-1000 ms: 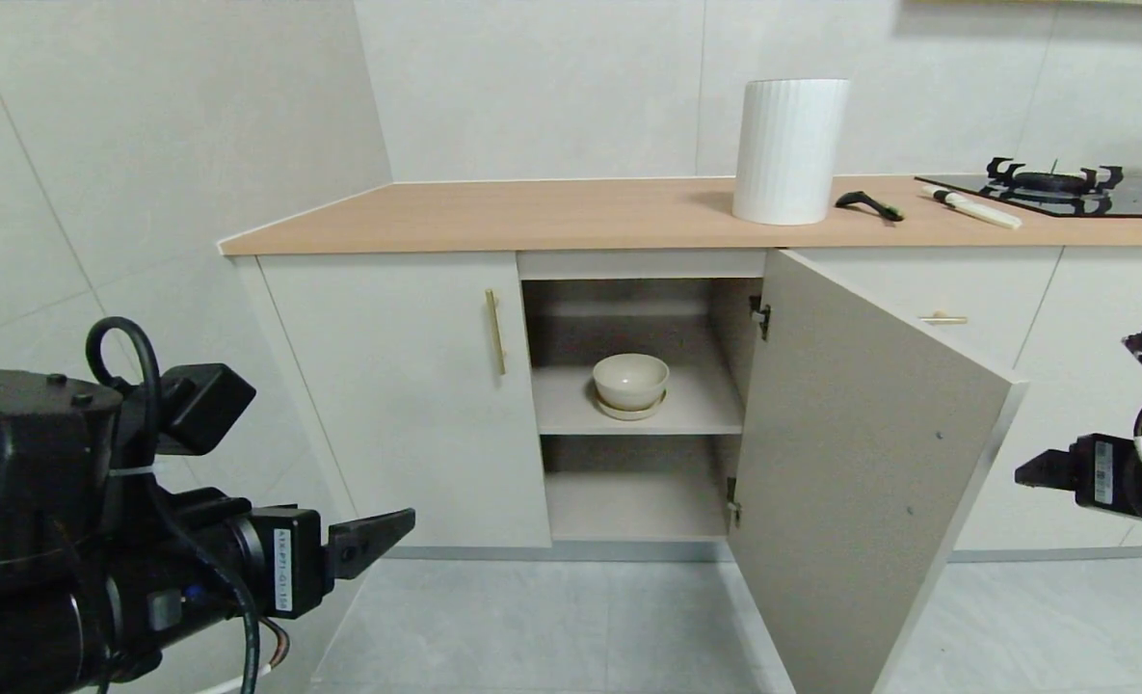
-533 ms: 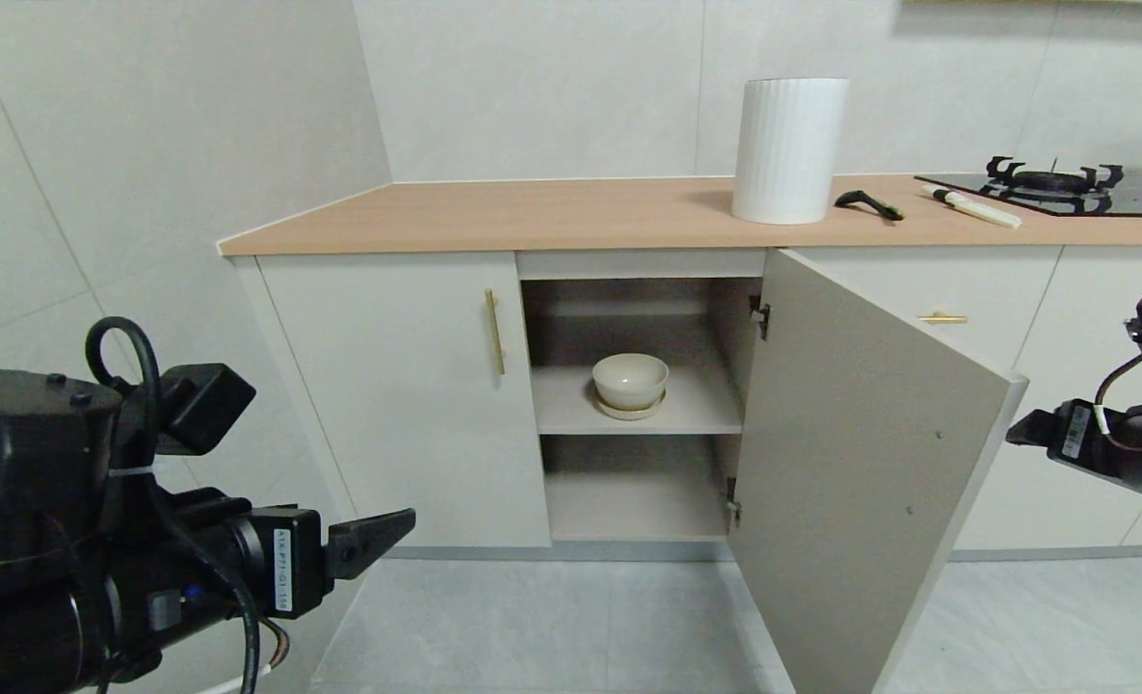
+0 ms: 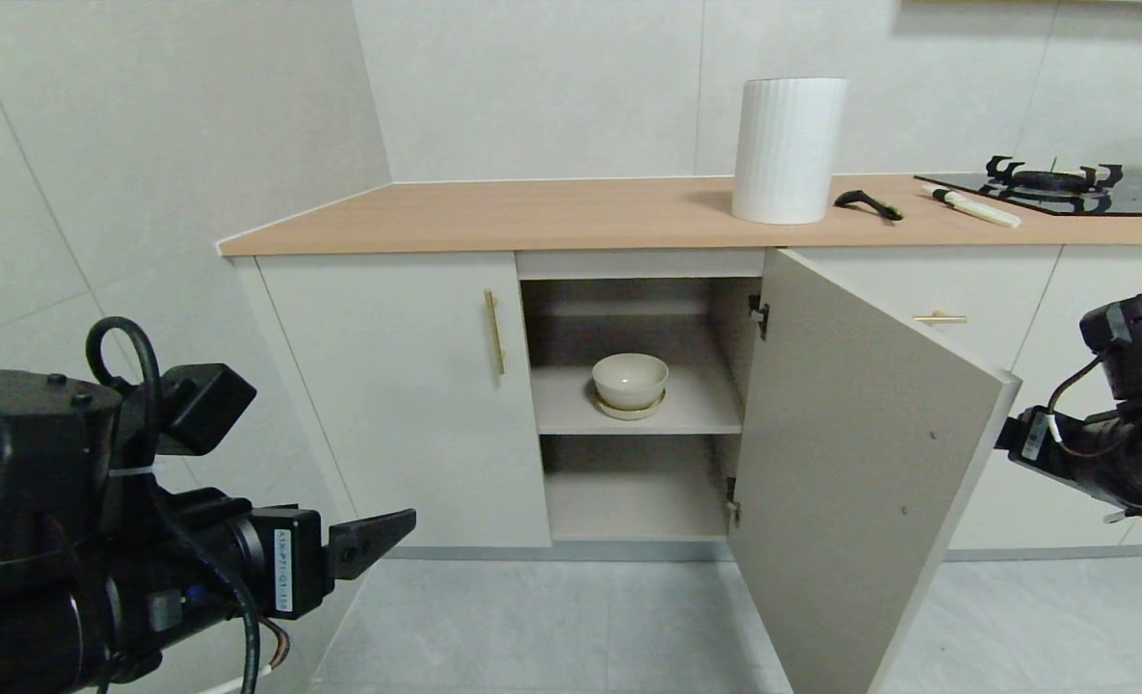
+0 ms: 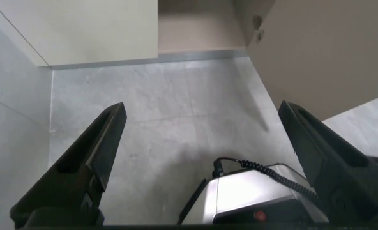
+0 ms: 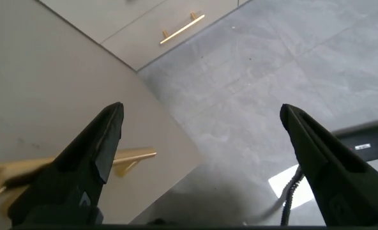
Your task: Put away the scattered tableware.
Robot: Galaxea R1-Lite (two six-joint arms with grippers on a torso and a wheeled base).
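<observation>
Bowl (image 3: 630, 379), cream, upright, set on a small saucer (image 3: 630, 412) of like colour; both on the upper shelf (image 3: 696, 405) of the open base cabinet, towards the shelf's left half. Lower shelf (image 3: 628, 506) beneath it. Cabinet door (image 3: 860, 463), hinged at right, swung well open towards the room; the neighbouring left door (image 3: 397, 386) shut, with an upright brass handle (image 3: 495, 332). Wooden countertop (image 3: 532, 214) above, bearing a tall white ribbed canister (image 3: 788, 149), a black peeler (image 3: 867, 203) just beside it, and a pale-handled knife (image 3: 977, 209) near the gas hob (image 3: 1062, 188). Left gripper (image 4: 202, 112) low over the floor tiles, well apart from the cabinet, fingers spread wide and holding nothing. Right gripper (image 5: 202, 110) at the outer face of the open door (its tip is hidden behind the door's edge in the head view), fingers likewise wide and unladen, the door's brass handle (image 5: 135, 155) near one finger.
</observation>
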